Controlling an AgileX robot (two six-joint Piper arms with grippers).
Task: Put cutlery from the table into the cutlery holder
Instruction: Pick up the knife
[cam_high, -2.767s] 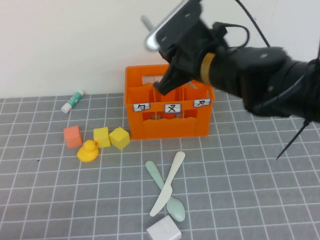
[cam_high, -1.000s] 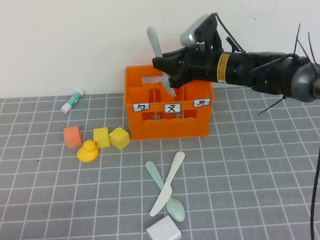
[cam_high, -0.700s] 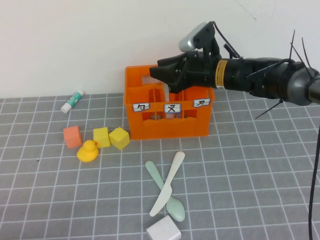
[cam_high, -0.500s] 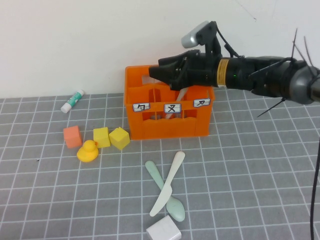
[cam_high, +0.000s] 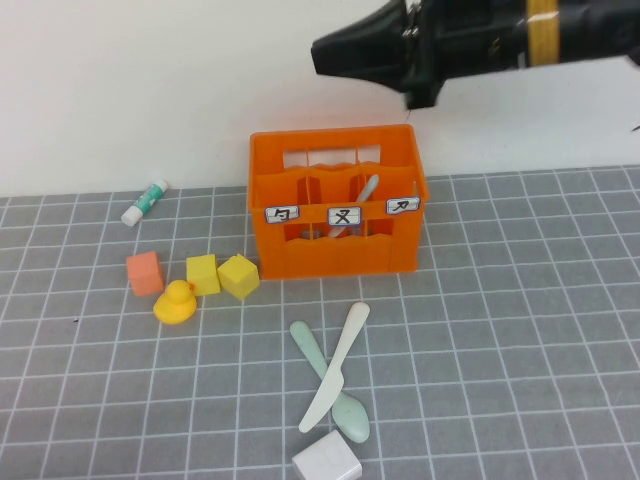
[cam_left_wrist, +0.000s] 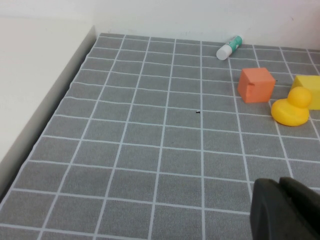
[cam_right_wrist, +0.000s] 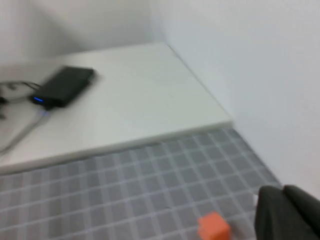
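A: Cutlery first. The cream-white knife (cam_high: 337, 365) and the pale mint-green spoon (cam_high: 330, 381) lie crossed on the grey gridded surface (cam_high: 520, 340), in front of the orange cutlery holder (cam_high: 338, 201), the knife on top. The grey fork (cam_high: 367, 189) stands leaning in one of the holder's compartments.

B: How do you judge they will handle?

A: Light, stiff plastic, thin and smooth, so likely to skid flat against the surface and pivot in a loose grip. I would take the knife by the middle of its handle, across the narrow width, clear of the crossing. The spoon is best left until the knife is off it, then taken by its stem.

B: And the pincers?

A: The right pincer (cam_high: 345, 50) hangs high above the holder, near the back wall, carrying nothing that I can see; whether its fingers are spread or closed I cannot tell. The left pincer (cam_left_wrist: 282, 210) sits low over the surface's left side, its dark fingers pressed together, holding nothing.

B: Room to work?

A: Fair. A white block (cam_high: 328, 462) lies just beside the spoon's bowl. The yellow duck (cam_high: 177, 301), the cubes (cam_high: 204, 273) and the white-green tube (cam_high: 146, 202) sit well apart, to the left.
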